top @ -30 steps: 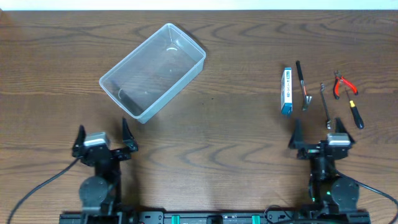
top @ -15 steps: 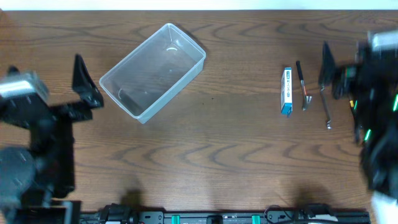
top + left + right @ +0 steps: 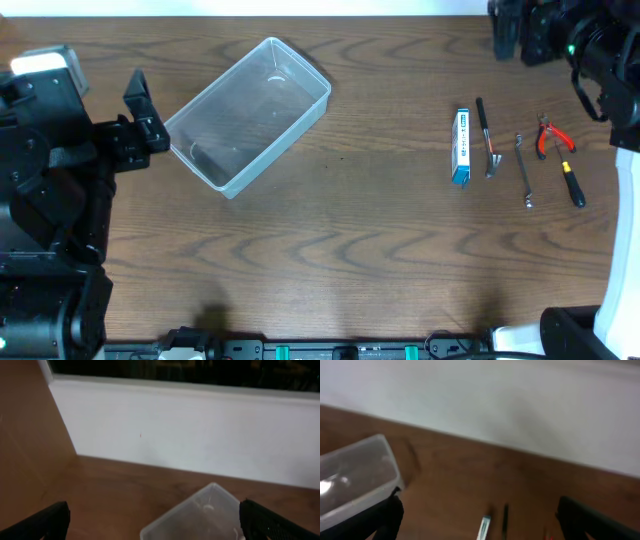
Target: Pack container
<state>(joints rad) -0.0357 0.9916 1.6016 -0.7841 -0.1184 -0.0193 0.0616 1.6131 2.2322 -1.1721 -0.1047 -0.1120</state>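
Overhead, container (image 3: 248, 115) well below left gripper (image 3: 146, 114)

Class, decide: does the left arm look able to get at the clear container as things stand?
Probably yes: the open left hand hangs well above the container, with nothing between them.

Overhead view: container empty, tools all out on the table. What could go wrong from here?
1. The open left gripper is well above the container; the empty tub could probably be shoved askew.
2. The blue-and-white box and the black tool lie nearly touching, so the right gripper may catch both or knock one.
3. The thin metal tool lies flat on the table; fingers might slip off it.
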